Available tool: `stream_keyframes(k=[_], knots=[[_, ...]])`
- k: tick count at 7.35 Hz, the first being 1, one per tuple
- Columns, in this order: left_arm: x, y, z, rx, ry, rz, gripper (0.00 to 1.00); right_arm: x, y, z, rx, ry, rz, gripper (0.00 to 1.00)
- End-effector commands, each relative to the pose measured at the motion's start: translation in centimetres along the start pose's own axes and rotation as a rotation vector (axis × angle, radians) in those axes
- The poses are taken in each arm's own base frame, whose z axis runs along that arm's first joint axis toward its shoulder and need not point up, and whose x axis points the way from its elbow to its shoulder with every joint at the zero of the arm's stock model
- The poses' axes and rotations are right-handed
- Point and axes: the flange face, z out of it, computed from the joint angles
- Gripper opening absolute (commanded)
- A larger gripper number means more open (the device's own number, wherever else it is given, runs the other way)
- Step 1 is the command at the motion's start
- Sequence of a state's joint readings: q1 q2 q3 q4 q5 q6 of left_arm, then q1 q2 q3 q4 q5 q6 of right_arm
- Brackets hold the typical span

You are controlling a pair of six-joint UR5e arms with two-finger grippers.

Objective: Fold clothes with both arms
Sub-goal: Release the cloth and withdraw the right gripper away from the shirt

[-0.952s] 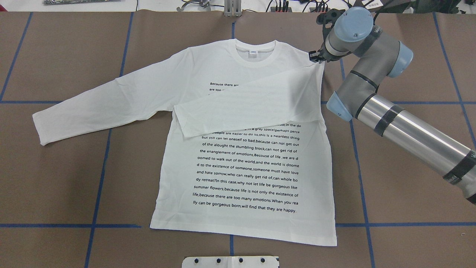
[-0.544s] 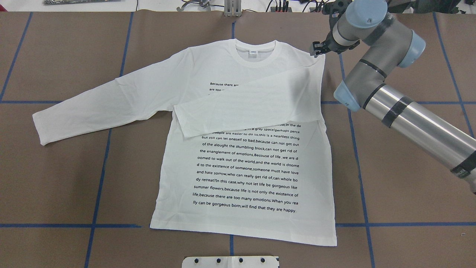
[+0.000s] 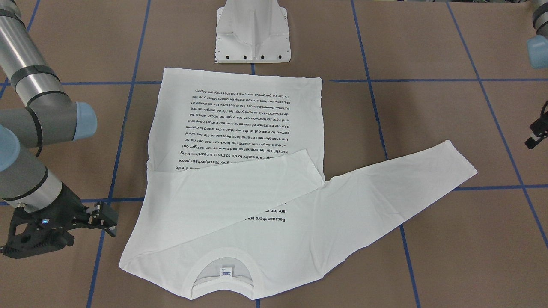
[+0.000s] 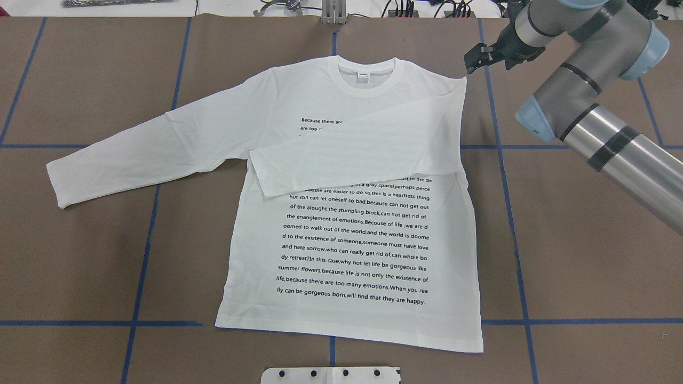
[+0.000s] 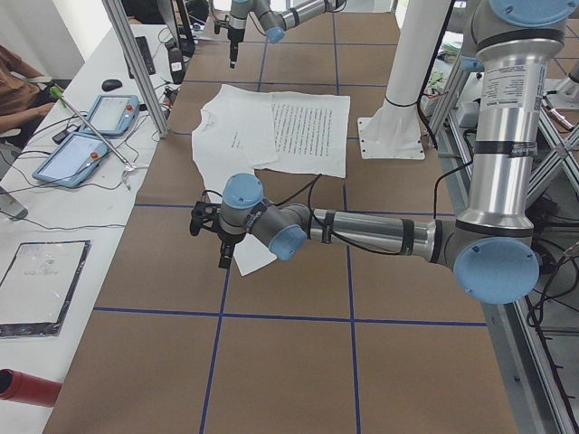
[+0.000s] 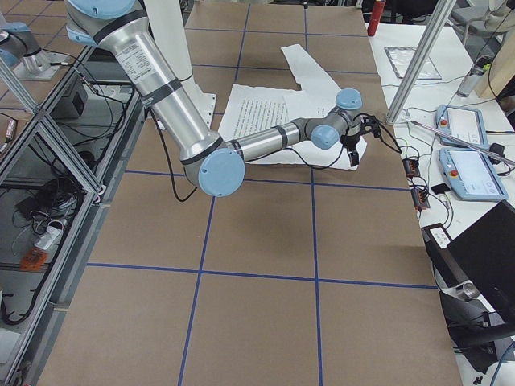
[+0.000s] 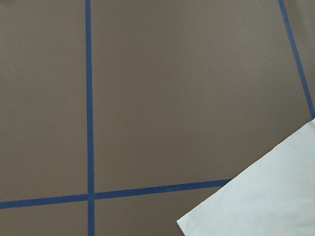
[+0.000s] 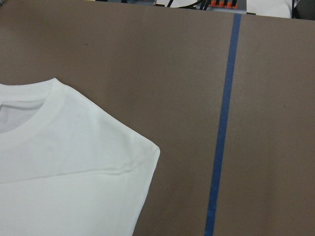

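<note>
Lying flat on the table (image 4: pixel 80 266) with its print side up, the shirt (image 4: pixel 352 240) has one sleeve (image 4: pixel 363 149) folded across its chest from the shoulder nearest the right fingers (image 4: pixel 475 57). Those fingers hang released, gripping nothing, just beyond that shoulder and clear of the cloth. The other sleeve (image 4: pixel 149 144) stretches out straight toward the left fingers (image 3: pixel 533 139), and its cuff lies near them without touching. Only an edge of the left fingers shows, so I cannot tell whether they are parted or clenched.
</note>
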State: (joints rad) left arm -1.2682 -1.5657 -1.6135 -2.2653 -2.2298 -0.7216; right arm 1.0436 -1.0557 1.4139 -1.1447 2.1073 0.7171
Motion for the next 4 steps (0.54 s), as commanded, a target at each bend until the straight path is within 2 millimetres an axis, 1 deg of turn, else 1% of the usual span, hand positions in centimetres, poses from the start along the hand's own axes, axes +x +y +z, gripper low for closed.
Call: stream_keyframes(k=[1, 2, 3, 4], knots=[[2.5, 5.0, 4.4, 0.037, -0.001, -0.107, 1.0, -1.7, 3.3, -6.2, -0.058, 0.045, 0.047, 1.0], [3.6, 6.2, 6.6, 0.049, -0.042, -0.113, 1.0, -2.7, 4.3, -8.3, -0.086, 0.068, 0.067, 1.0], [3.8, 7.6, 9.2, 0.061, -0.097, -0.128, 1.0, -2.9, 5.5, -9.4, -0.099, 0.072, 0.071, 1.0], [4.6, 9.3, 11.9, 0.064, -0.138, -0.146, 0.99, -2.8, 6.4, -9.5, -0.103, 0.07, 0.066, 1.0]])
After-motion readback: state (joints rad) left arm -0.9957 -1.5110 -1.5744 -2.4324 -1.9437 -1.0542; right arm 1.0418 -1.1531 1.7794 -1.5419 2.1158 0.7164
